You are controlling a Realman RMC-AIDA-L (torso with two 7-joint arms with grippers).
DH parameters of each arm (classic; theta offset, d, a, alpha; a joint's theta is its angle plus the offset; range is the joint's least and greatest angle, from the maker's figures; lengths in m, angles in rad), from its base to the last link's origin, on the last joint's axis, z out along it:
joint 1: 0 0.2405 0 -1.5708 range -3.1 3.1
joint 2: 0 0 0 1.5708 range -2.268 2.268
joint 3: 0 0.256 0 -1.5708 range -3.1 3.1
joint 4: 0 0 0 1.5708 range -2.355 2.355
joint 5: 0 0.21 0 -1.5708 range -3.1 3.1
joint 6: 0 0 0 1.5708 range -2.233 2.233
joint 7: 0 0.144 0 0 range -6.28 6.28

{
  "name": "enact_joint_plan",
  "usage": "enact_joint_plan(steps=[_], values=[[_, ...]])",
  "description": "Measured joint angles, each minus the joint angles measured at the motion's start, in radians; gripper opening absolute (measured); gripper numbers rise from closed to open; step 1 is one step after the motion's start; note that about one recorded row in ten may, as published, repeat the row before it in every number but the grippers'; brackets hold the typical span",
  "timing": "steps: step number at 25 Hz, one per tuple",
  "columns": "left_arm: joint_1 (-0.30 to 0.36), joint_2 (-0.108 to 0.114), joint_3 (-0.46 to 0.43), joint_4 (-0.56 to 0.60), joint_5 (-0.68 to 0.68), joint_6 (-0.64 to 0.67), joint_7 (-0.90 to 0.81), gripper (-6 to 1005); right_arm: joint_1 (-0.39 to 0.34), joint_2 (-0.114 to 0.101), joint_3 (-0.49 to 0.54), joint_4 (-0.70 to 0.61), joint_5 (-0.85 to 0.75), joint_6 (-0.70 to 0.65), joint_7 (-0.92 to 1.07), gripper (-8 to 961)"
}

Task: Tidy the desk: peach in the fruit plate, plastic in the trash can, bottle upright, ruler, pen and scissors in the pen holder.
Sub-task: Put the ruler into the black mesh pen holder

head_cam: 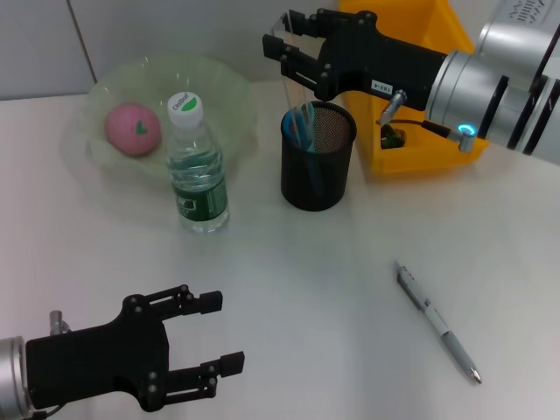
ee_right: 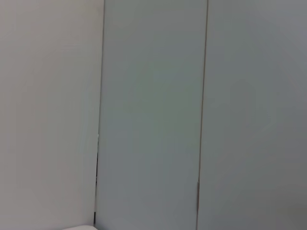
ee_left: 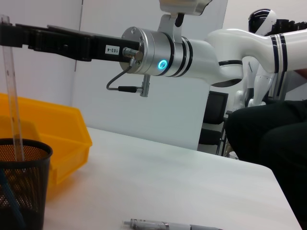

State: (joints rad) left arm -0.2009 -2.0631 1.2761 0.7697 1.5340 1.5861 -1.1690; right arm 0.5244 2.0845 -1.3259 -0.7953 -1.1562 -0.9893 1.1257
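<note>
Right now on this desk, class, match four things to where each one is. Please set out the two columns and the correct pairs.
1. pink peach
2. clear plastic water bottle
3. silver pen
4. transparent ruler

A. lying flat on the white desk
B. standing in the black mesh pen holder
C. in the pale green fruit plate
D. upright beside the plate

Pairs: 1-C, 2-D, 3-A, 4-B

Even, bright overhead light; soft shadows fall beside the black mesh pen holder (head_cam: 318, 157) on the white table (head_cam: 350, 332); the translucent green plate (head_cam: 223, 87) looks slightly hazy, perhaps glare.
</note>
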Motion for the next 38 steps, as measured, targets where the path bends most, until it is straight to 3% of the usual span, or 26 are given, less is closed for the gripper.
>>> enact_joint_plan(steps=[38], values=[[-0.003,0.0,0.0,-0.001,0.002,0.0,0.0,755,0.004,-0.001,0.02,0.111,0.076,-0.024,-0.108,412]])
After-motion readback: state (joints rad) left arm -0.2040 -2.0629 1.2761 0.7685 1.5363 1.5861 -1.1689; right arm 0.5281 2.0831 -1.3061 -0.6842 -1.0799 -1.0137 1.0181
